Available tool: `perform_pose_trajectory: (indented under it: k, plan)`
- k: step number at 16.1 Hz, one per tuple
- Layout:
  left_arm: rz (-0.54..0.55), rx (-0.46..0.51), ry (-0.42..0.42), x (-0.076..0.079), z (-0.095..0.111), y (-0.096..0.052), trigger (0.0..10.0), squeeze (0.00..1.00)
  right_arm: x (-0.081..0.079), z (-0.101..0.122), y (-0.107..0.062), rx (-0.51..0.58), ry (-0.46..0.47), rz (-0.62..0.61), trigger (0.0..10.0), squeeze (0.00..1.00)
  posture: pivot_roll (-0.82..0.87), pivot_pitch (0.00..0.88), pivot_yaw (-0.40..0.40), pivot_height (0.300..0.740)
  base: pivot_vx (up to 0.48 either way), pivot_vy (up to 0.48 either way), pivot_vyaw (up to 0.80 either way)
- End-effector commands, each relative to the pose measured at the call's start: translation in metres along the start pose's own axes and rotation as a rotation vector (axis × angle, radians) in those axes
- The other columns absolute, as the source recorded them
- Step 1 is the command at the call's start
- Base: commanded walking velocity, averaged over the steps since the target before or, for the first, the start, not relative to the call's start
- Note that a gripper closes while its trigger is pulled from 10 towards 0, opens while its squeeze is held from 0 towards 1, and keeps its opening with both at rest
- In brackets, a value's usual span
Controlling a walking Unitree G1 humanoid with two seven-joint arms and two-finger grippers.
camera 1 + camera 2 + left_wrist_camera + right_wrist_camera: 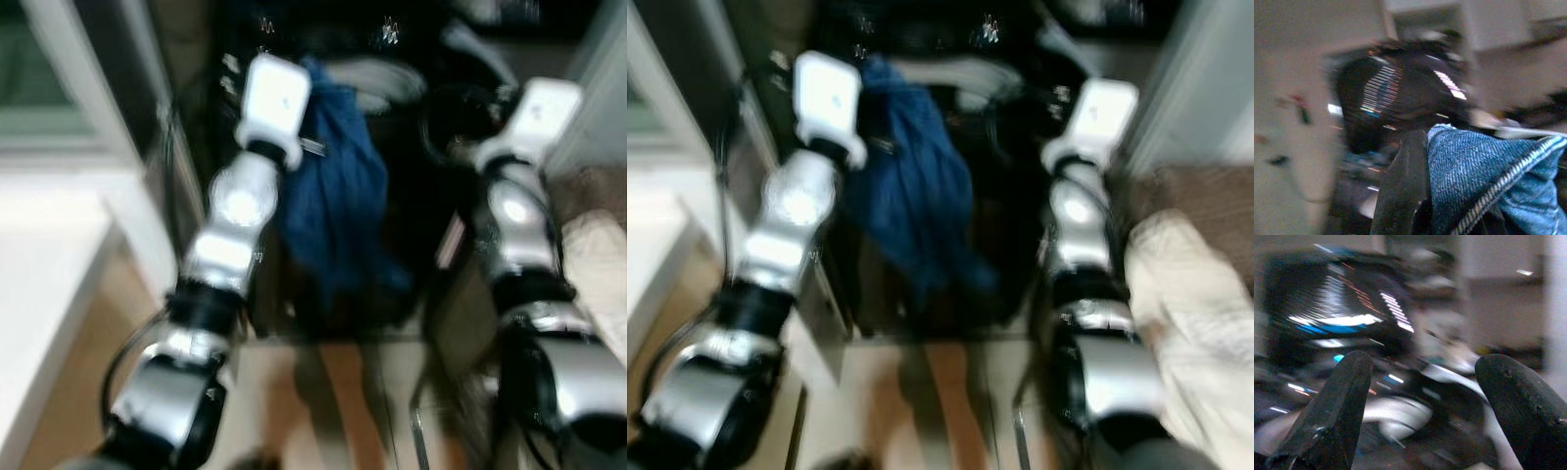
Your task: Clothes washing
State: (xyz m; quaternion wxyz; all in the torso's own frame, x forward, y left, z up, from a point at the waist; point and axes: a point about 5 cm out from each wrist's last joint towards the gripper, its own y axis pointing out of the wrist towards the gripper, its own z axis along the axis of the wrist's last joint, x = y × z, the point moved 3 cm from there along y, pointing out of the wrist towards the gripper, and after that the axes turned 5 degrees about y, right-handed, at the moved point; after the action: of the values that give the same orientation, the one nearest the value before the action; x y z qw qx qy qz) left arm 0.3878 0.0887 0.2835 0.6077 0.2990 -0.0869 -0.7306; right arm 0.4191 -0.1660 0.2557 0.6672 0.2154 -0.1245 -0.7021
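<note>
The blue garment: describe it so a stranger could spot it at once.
Look ahead to the dark washing machine between the robot's two raised silver arms. Hanging in front of it from the left hand is the blue denim garment. Its deep blue, pale-stitched fabric stands out from the cream cloth on the right.

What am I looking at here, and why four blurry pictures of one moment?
A walking humanoid robot doing laundry. The two wide pictures come from the stereo camera on its head, looking down at its two silver arms. The other two come from a camera on each wrist, looking along that arm's black fingers. The left gripper has its jaws shut on blue jeans, which hang in front of a dark machine, probably the washer. The right gripper is open and holds nothing. A pale cloth lies at the robot's right. The blur suggests the robot is moving.
</note>
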Motion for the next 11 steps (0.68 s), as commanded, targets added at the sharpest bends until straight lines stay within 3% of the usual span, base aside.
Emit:
perform_pose_trajectory:
  k: [1, 3, 6, 9, 11]
  plan:
    - [0.033, 0.020, 0.002, -0.006, 0.008, 0.003, 0.0, 0.00, -0.002, 0.000, -0.002, -0.001, -0.012, 0.023, 10.0, 0.00, -0.06, 0.000, -0.003, 0.740, 0.461, 0.000, 0.00]
    - [0.056, 0.052, 0.027, -0.014, 0.019, 0.008, 0.0, 0.00, -0.017, 0.027, 0.008, 0.110, -0.028, 0.104, 10.0, 0.00, -0.06, 0.000, -0.004, 0.740, 0.463, 0.000, 0.00]
    - [-0.010, 0.157, 0.094, -0.009, 0.053, 0.025, 0.0, 0.00, -0.018, 0.044, 0.015, 0.155, -0.004, 0.096, 10.0, 0.00, -0.05, 0.000, -0.011, 0.740, 0.470, 0.000, 0.00]
    - [-0.051, 0.246, 0.130, -0.011, 0.089, 0.045, 0.0, 0.00, -0.012, 0.046, 0.016, 0.156, -0.001, 0.061, 10.0, 0.00, -0.05, 0.000, -0.008, 0.740, 0.480, 0.000, 0.00]
    - [-0.076, 0.245, 0.154, -0.011, 0.094, 0.058, 0.0, 0.00, -0.008, 0.037, 0.013, 0.111, 0.020, 0.068, 10.0, 0.00, -0.06, 0.000, 0.000, 0.740, 0.480, 0.000, 0.00]
